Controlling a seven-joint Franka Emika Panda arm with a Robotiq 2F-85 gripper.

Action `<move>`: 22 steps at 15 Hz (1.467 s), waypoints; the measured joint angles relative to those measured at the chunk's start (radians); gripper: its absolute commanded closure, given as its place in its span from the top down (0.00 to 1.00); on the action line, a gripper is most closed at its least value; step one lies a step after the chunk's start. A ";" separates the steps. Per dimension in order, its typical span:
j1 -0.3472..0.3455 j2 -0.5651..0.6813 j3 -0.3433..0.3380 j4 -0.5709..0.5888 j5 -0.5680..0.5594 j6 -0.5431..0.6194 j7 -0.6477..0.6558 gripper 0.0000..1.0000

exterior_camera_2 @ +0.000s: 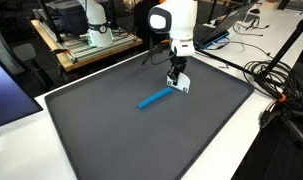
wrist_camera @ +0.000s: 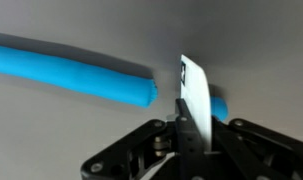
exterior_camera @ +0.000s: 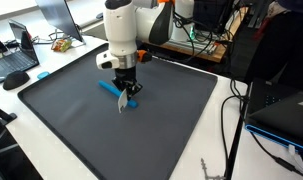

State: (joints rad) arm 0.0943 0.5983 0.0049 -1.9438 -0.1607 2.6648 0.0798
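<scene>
My gripper is shut on a thin white card, which stands upright between the fingers. A long blue stick lies on the dark grey mat, right beside and partly behind the card. A second blue piece shows just past the card in the wrist view. The card's lower edge is close above the mat; I cannot tell whether it touches.
The mat covers a white table. In an exterior view a laptop and clutter sit off the mat at the far corner, with cables along the side. In an exterior view cables and equipment racks lie beyond the mat.
</scene>
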 measured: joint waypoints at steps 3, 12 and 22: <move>0.004 -0.001 0.031 0.000 0.011 0.016 -0.005 0.01; -0.001 -0.055 -0.018 -0.005 0.026 -0.004 0.044 0.01; -0.011 -0.067 -0.090 -0.047 0.029 -0.016 0.107 0.01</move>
State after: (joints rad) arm 0.0832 0.5315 -0.0847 -1.9906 -0.1318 2.6488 0.1867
